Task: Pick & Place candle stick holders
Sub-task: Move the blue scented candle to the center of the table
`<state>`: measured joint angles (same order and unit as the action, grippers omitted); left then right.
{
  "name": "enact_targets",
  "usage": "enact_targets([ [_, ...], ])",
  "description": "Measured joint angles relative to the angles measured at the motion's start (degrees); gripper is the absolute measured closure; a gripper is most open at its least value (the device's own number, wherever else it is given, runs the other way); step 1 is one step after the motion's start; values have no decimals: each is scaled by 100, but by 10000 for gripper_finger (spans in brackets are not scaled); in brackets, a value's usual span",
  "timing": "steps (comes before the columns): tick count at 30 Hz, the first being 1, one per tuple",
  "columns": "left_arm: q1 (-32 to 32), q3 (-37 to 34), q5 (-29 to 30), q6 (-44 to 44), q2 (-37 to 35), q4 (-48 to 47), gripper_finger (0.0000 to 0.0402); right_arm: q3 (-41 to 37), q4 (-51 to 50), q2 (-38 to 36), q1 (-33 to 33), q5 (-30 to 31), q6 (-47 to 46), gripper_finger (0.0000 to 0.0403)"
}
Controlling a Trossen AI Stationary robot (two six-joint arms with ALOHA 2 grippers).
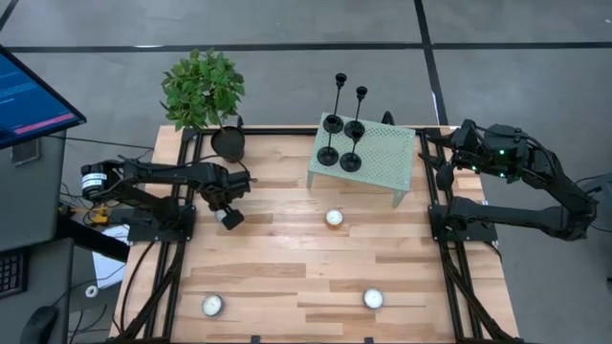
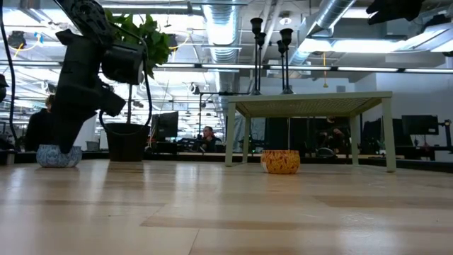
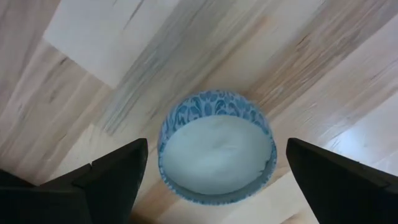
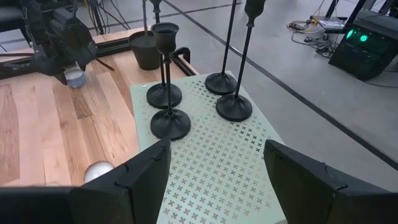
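Four black candle stick holders (image 1: 342,124) stand upright in a tight cluster on the perforated pale green stand (image 1: 382,158) at the far side of the wooden table (image 1: 287,268), all near the stand's left half. In the right wrist view two shorter ones sit nearer that camera and two taller ones behind, bases close together but apparently not touching.

The right gripper (image 4: 214,171) hovers beside the stand's right edge, fingers partly spread and holding nothing, aimed toward the cluster. The step in hand looks like the approach for a first pick. To do it well, I would take the nearest short holder (image 4: 169,121) first, since its neighbours crowd it least from this side. Close on the thin stem low down, near the disc base, so the top-heavy piece does not swing. Lift straight up before moving sideways, or the base may clip the holder just beside it and topple it.

The left gripper (image 1: 228,212) hangs over a blue-patterned tealight (image 3: 216,146) on the table's left side, its fingers spread wide on either side of it, gripping nothing. It is well apart from the stand.
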<state>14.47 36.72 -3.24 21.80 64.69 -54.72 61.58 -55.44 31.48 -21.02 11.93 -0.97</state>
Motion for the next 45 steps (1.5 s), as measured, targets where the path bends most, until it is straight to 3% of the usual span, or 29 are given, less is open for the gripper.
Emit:
enact_targets([
  [8, -228, -369, -235, 348, -1, 71, 19, 0, 0, 0, 0, 0, 2, 154],
  [21, -235, -372, -101, 415, -2, 441, 20, 0, 17, -2, 0, 8, 109, 154],
  [33, -235, -372, 45, 407, -4, 420, 104, 0, 17, -2, 0, 10, 138, 154],
  [45, -235, -372, 21, 683, -4, 470, 104, 0, 22, 0, 0, 21, 299, 154],
])
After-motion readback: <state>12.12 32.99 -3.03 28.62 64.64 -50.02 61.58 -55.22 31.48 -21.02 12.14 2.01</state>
